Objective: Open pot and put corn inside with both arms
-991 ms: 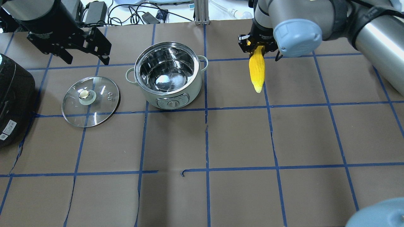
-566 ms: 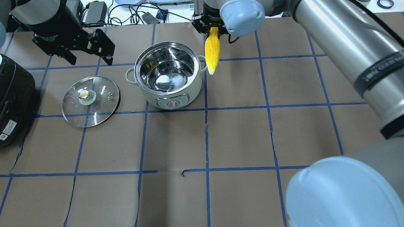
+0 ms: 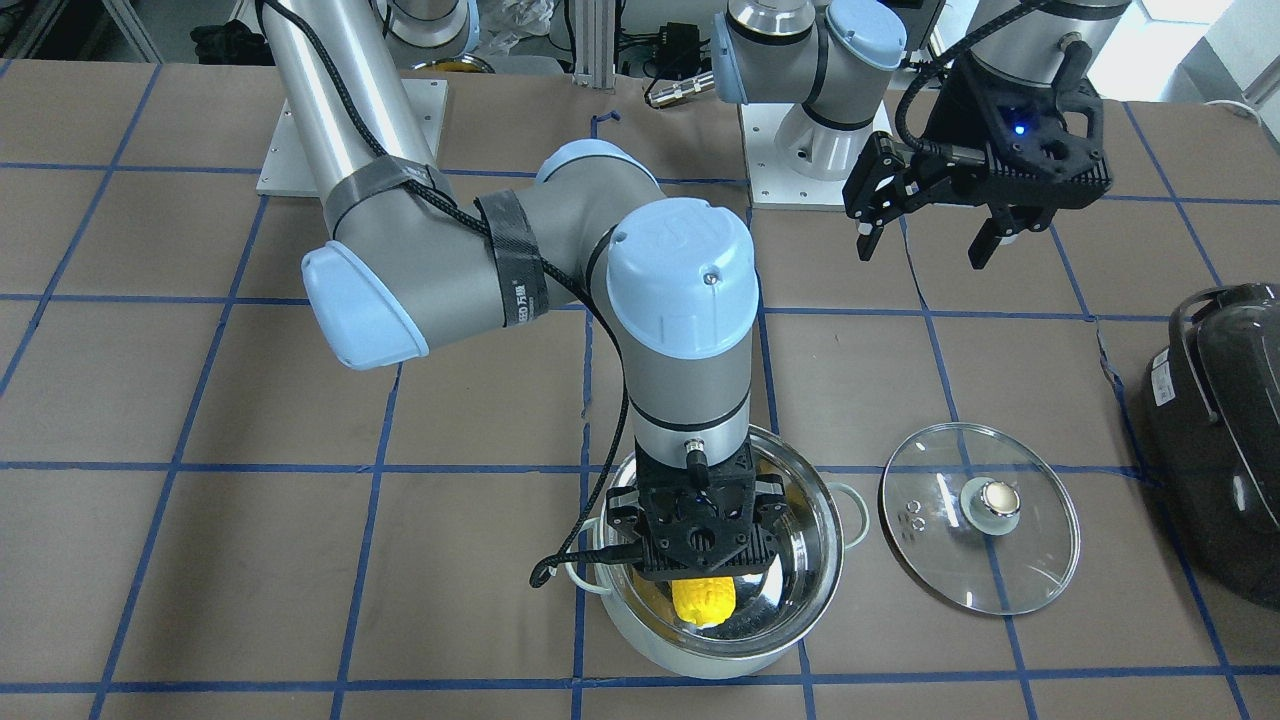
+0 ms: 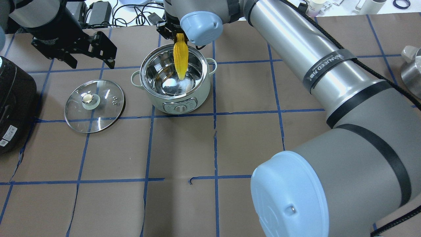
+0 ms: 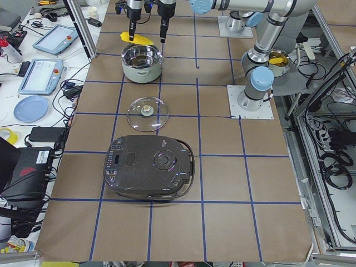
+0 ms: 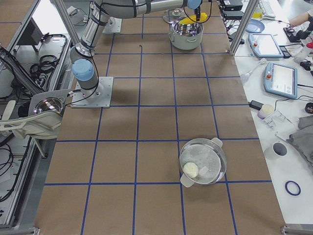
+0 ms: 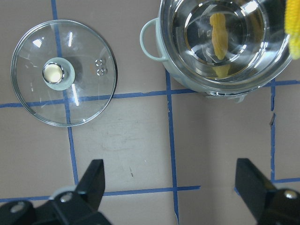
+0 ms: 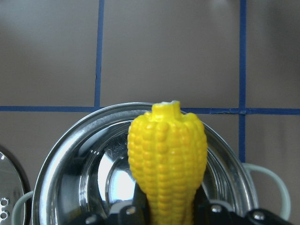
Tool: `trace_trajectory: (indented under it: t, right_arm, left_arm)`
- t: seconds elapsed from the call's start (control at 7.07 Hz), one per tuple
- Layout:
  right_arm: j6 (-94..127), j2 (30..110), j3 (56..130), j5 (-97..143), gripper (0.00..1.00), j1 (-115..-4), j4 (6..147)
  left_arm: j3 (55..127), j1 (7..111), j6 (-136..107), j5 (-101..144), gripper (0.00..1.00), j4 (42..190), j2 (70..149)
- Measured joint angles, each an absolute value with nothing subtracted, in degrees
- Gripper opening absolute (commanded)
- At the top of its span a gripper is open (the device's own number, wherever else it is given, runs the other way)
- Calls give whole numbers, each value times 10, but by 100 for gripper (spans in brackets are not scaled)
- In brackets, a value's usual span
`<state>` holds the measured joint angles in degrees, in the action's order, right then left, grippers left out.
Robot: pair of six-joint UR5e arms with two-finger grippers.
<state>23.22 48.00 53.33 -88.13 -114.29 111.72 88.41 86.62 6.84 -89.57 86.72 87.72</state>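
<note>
The mint-green pot (image 4: 200, 95) stands uncovered at the table's far middle, its steel inside bare. Its glass lid (image 4: 98, 113) lies flat on the table to its left. My right gripper (image 4: 177, 33) is shut on the thick end of the yellow corn (image 4: 181, 62), which is held about level over the pot's opening with its tip above the rim. The right wrist view shows the corn (image 8: 167, 159) over the pot's rim (image 8: 61, 159). My left gripper (image 4: 92, 62) is open and empty, above the table behind the lid. The left wrist view shows the lid (image 7: 28, 93) and the pot (image 7: 152, 35).
A dark rounded appliance (image 4: 13, 105) sits at the table's left edge, close to the lid. A metal bowl (image 4: 411, 74) sits at the right edge. The exterior right view shows an open metal pot (image 6: 215, 169) with white things in it near that end of the table.
My right arm has carried the corn leftward, from right of the pot to over its opening. The left gripper has hardly moved. Pot and lid stay put.
</note>
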Motion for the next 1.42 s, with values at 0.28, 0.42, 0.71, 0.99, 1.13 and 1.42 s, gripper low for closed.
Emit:
trace_trajectory:
  t: [0.28, 0.42, 0.71, 0.99, 1.13, 1.42]
  right_arm:
    - [233, 460, 532, -879, 43, -1150, 1149]
    - [233, 456, 533, -879, 48, -1155, 1154]
    - [233, 452, 541, -881, 100, -1161, 1157]
    - [234, 454, 556, -877, 100, -1163, 1159]
    - [235, 457, 560, -875, 100, -1163, 1161]
    - [232, 467, 564, -876, 100, -1161, 1159]
  left_arm:
    - [887, 863, 71, -900, 100, 873, 872]
    - [889, 861, 72, -901, 100, 872, 870]
    - [893, 857, 73, -903, 100, 867, 869]
    - [892, 856, 74, -905, 100, 867, 865]
    - [893, 856, 74, -904, 100, 866, 864]
    - [893, 856, 74, -902, 100, 866, 863]
